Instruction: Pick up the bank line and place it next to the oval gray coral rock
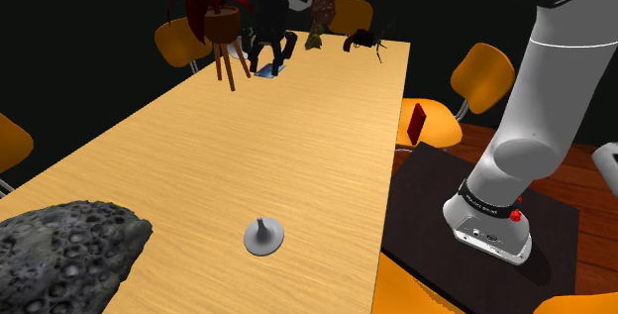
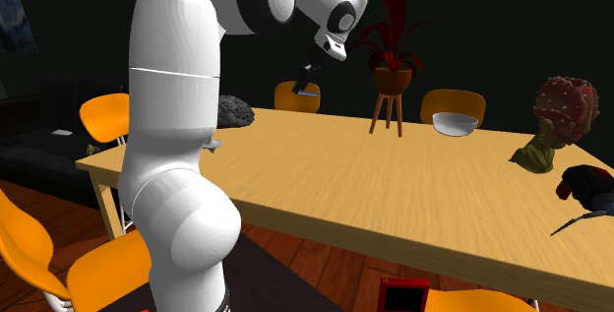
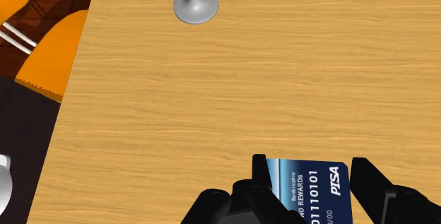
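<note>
Black two-finger gripper [image 3: 309, 167] clamped on dark blue bank card [image 3: 311, 186], lifted above light wooden table [image 3: 212, 102]. Pitted oval grey coral rock [image 1: 59, 253] well apart, at shoulder view's lower left.

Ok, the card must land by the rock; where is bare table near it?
Bare wood for the bank card lies between the gray rock and the small gray stemmed disc, and across the middle of the table. The far end is crowded: potted plant, bust, black object.
</note>
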Controlling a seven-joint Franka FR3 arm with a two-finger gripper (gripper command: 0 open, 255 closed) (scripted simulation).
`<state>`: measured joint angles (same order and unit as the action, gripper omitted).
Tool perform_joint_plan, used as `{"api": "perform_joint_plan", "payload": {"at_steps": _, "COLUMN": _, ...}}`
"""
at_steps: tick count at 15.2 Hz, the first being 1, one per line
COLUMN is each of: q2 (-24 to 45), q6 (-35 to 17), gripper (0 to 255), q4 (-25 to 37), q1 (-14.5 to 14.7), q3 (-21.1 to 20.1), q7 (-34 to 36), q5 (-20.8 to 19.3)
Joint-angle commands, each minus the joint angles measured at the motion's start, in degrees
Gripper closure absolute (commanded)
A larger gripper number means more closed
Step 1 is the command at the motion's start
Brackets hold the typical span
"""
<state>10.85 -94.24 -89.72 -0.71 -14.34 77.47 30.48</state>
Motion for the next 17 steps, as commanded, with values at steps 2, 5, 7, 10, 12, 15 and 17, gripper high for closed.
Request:
{"api": "perform_joint_plan", "payload": {"at_steps": 2, "q2": 0.05, "q6": -2.67, "gripper": 255, "q4": -0.42, "q1": 2.51, "q3": -1.69, "q7": 3.34, "q5": 0.13}}
{"api": "perform_joint_plan", "payload": {"at_steps": 5, "q2": 0.62, "q6": -5.09, "gripper": 255, "q4": -0.17, "q1": 5.00, "q3": -3.29, "q7": 6.64, "q5": -0.04}}
{"api": "perform_joint_plan", "payload": {"at_steps": 7, "q2": 1.29, "q6": -6.64, "gripper": 255, "q4": 0.38, "q1": 6.71, "q3": -4.33, "q7": 8.92, "q5": -0.34}}
{"api": "perform_joint_plan", "payload": {"at_steps": 10, "q2": 2.77, "q6": -8.84, "gripper": 255, "q4": 1.79, "q1": 9.40, "q3": -5.83, "q7": 12.47, "q5": -1.10}}
{"api": "perform_joint_plan", "payload": {"at_steps": 12, "q2": 4.06, "q6": -10.20, "gripper": 255, "q4": 3.14, "q1": 11.30, "q3": -6.72, "q7": 14.92, "q5": -1.83}}
{"api": "perform_joint_plan", "payload": {"at_steps": 15, "q2": 6.47, "q6": -12.00, "gripper": 255, "q4": 5.81, "q1": 14.33, "q3": -7.92, "q7": 18.73, "q5": -3.28}}
{"api": "perform_joint_plan", "payload": {"at_steps": 17, "q2": 8.39, "q6": -13.01, "gripper": 255, "q4": 8.06, "q1": 16.51, "q3": -8.57, "q7": 21.33, "q5": -4.48}}
